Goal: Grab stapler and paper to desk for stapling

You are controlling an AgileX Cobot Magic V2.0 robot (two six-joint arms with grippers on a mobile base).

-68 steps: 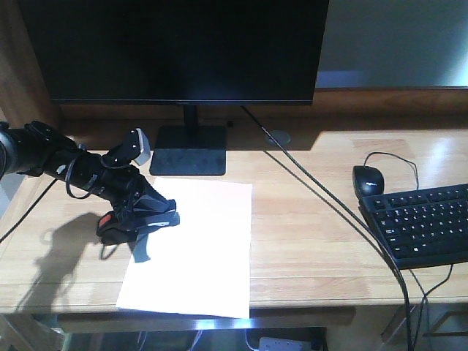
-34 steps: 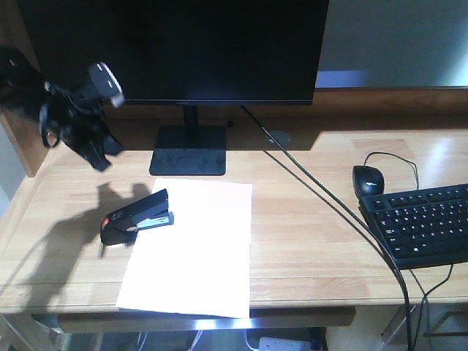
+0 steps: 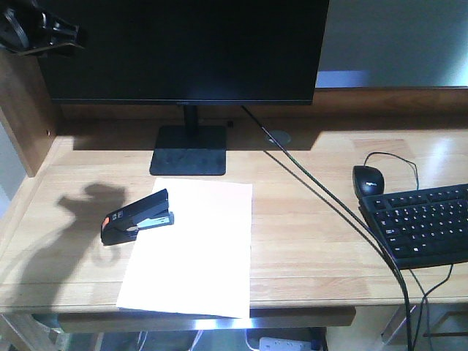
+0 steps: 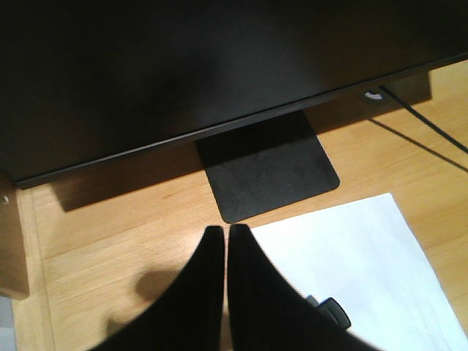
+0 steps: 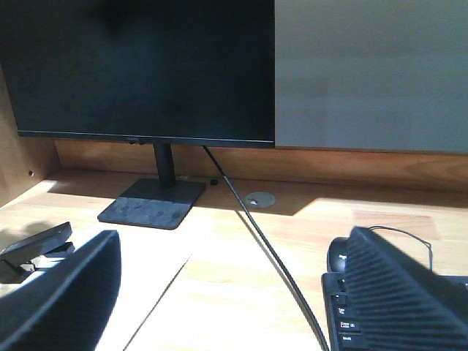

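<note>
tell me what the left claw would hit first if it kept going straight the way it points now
Judging from the wrist view, the shut left claw aims at the monitor stand base. Going straight, it would likely meet that base first, or bare desk just before it; depth is unclear.

No readable text anywhere. Keyboard (image 3: 428,223) at counter's right edge has white key markings, too small to read. Monitor (image 5: 135,69) bezel shows a tiny logo mark, illegible.
</note>
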